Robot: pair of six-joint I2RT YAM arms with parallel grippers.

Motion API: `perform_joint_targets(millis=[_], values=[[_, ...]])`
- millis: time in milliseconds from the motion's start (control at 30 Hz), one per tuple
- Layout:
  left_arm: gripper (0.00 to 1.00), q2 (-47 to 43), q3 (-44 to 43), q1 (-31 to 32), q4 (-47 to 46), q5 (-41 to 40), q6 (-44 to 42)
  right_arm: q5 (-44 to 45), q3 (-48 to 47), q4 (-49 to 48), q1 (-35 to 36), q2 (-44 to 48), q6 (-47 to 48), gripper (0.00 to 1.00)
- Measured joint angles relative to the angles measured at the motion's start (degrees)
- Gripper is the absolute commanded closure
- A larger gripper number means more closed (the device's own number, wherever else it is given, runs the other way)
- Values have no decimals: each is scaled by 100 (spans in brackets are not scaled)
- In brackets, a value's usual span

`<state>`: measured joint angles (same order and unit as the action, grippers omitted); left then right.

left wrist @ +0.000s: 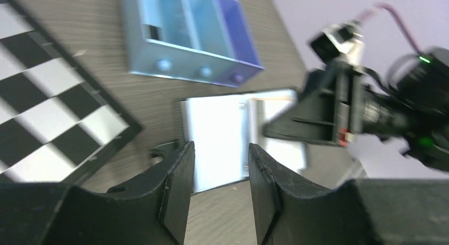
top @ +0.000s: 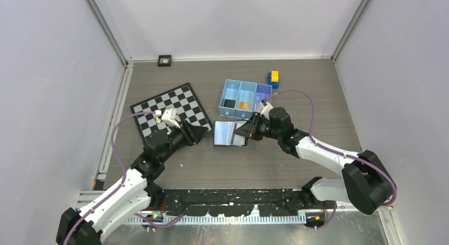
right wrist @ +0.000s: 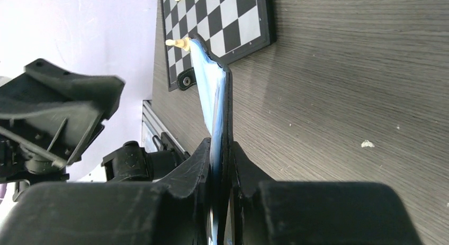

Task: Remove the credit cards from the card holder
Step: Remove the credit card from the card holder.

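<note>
right gripper (right wrist: 221,147) pinches the card holder (top: 225,134) by one edge — this thin grip may slip if the spread left gripper (left wrist: 219,151) opposite tugs.

top external: high at near edge, looking down, whole grey wood-grain table (top: 296,165) | left wrist: close, low, tilted | right wrist: close, skimming the table | all share: black-and-white chequered board (top: 172,110), open black pale-lined card holder (top: 230,134)

The tray (top: 236,114) behind and chessboard (top: 174,105) left crowd the card holder (top: 225,134); near side open
</note>
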<state>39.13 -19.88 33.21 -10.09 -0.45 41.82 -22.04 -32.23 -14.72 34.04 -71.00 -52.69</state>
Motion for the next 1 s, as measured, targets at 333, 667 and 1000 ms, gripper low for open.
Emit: perform_joint_targets(millis=[333,667,1000], values=[[59,1832,-262,140,-1519,2234,-140,-205,-11,-44,-2,-212,0,100],[62,2898,-487,166,-1797,2682,118,-380,-11,-221,-2,-201,-15,100],[66,3060,-634,-192,-1307,2319,310,-295,-9,-216,-2,-7,11,99]])
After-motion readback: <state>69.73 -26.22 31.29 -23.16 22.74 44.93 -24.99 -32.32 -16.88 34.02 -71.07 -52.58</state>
